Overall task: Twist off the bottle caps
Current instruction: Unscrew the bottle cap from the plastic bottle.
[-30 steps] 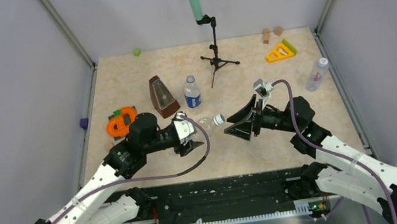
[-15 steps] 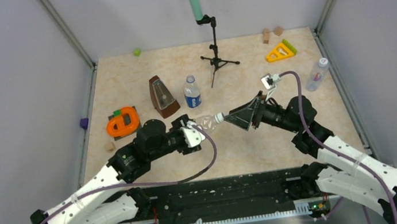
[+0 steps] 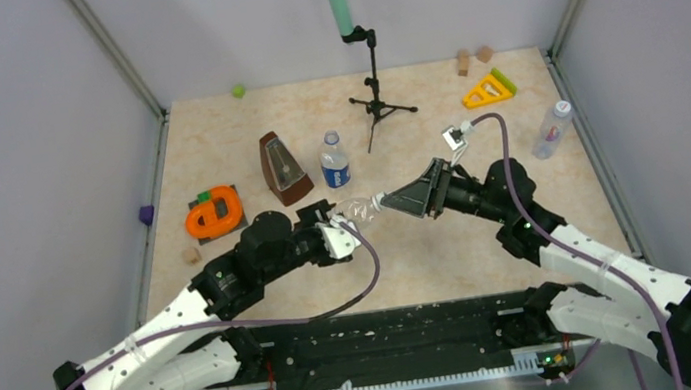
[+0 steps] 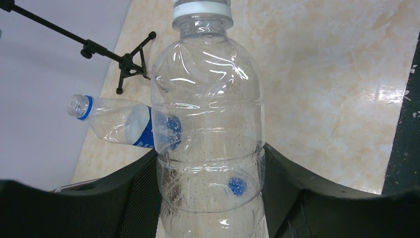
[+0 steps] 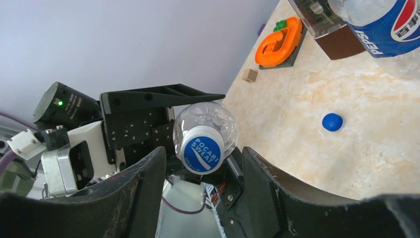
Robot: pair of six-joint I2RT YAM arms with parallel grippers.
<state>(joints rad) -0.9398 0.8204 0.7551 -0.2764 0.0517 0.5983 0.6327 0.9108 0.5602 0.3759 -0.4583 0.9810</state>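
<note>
With right tool [image 3: 388,199] spread wide, faced white cap [image 5: 200,152] end-on along clear bottle [image 4: 208,124] gripped level by left tool [image 3: 337,236].

Left claw [image 4: 210,178] clamped tight — right claw [image 5: 200,166] spread.

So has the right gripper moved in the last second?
Yes. The right gripper has shifted slightly farther back, nearer the upright labelled bottle, and now straddles the white cap of the clear bottle the left gripper holds.
</note>
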